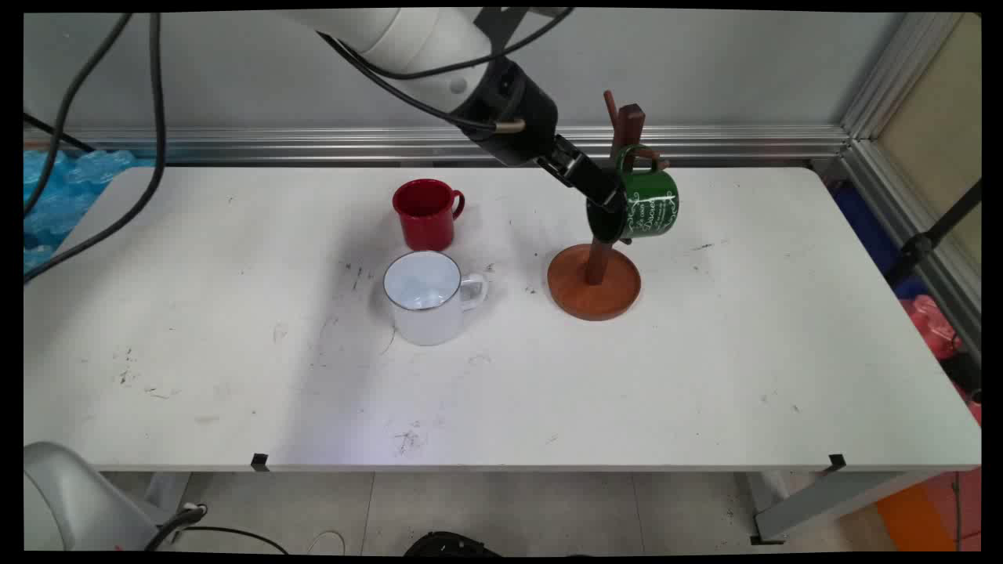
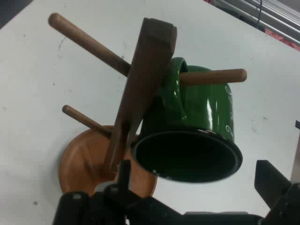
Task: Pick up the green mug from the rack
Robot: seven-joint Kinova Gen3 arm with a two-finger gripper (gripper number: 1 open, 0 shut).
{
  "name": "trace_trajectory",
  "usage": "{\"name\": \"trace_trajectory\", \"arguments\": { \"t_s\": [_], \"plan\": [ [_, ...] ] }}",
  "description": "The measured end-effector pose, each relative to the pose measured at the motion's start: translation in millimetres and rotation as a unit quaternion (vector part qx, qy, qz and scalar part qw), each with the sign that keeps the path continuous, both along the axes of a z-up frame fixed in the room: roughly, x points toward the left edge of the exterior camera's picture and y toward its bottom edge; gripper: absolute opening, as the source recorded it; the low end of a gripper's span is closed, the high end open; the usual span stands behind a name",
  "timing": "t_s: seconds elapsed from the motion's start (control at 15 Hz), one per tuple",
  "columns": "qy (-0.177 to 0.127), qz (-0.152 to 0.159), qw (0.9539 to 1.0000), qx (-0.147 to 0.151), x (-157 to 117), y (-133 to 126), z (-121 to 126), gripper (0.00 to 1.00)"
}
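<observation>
My tool hovers at the mouth of a green mug, which hangs by its handle on a peg of the wooden mug tree at about 1 o'clock from the middle of the white surface. In the hand view the fingers stand spread wide, one on each side of the mug's rim, touching nothing. A red mug stands at 11 o'clock from the middle, and a white mug sits just beside it at its 6 o'clock.
</observation>
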State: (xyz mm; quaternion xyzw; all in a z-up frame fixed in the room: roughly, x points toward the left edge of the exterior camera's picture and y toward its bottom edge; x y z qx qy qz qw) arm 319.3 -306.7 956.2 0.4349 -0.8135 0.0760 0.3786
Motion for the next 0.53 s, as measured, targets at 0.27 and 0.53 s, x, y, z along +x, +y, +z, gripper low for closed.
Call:
{"name": "trace_trajectory", "arguments": {
  "t_s": [0.27, 0.53],
  "plan": [
    [-0.008, -0.008, 0.9999, -0.005, 15, 9, 10, 1.0],
    [-0.032, -0.029, 0.999, -0.013, 45, 22, 19, 1.0]
  ]
}}
